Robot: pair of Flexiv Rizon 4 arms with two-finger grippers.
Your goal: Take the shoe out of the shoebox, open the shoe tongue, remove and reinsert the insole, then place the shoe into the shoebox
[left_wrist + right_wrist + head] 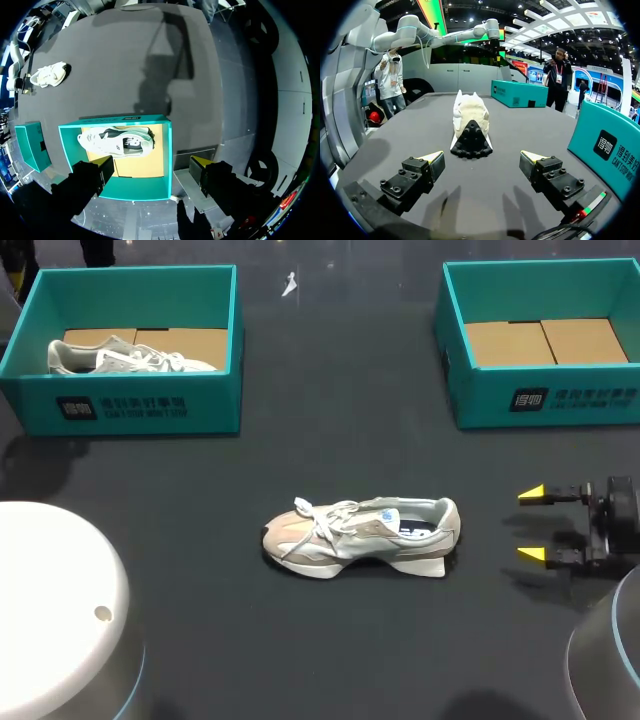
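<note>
Your right pincer (531,524) was wide open with nothing in it, low over the counter (300,640) near the heel of the shoe (362,536), not touching. Your left pincer (152,165) was open too, empty, hanging above the left box (130,405). Two shoes: one loose mid-counter, the second shoe (120,358) lying inside that left box. Two teal boxes; the right box (560,400) just showed its cardboard floor.

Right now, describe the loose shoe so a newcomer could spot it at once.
On the dark table, look at the middle, nearer than the teal left box and right box. The beige and white shoe stands upright, its heel towards the right gripper. The other shoe sits inside the left box; this one is in no box.
</note>
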